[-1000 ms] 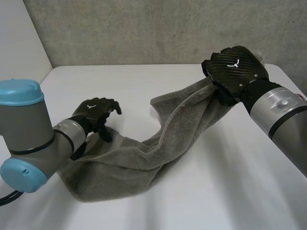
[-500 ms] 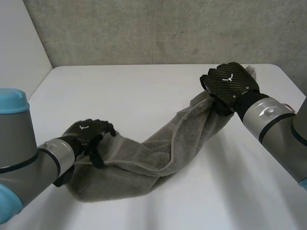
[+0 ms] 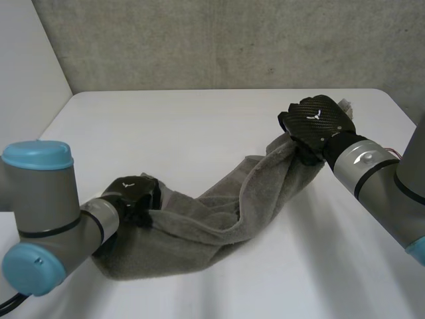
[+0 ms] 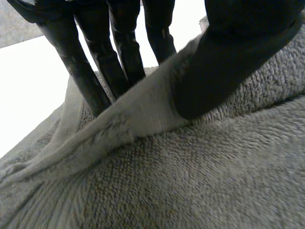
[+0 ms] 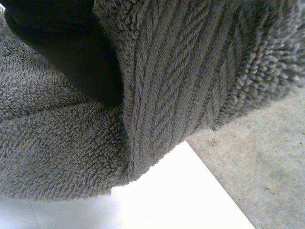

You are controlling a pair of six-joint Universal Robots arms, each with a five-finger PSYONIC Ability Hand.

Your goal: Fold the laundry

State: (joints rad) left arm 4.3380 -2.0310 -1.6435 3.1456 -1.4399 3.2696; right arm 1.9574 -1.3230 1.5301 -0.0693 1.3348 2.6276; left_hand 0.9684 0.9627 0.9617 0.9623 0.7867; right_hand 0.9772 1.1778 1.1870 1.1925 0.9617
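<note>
The left hand (image 3: 133,191) sits low at the near end of the towel (image 3: 219,212). In its wrist view, a raised edge of the towel is pinched between straight fingers (image 4: 97,67) on one side and the thumb (image 4: 224,62) on the other. From there the towel runs as one long, roped-up band across the white tabletop (image 3: 199,126), its long axis slanting away from the robot toward the right. The near part lies flat and wide, the middle is gathered into a loose fold, and the far part lifts off the tabletop. At the towel's far end the right hand (image 3: 315,123) is raised, its fingers curled tight round a bunched piece; whether that is a corner or an edge I cannot tell. Each hand has its own end, so the coming move likely turns on the towel's length: either drawing the ends apart to spread it, or carrying the far end over to the near one. The slack fold at the towel's middle looks likeliest to get in the way.
</note>
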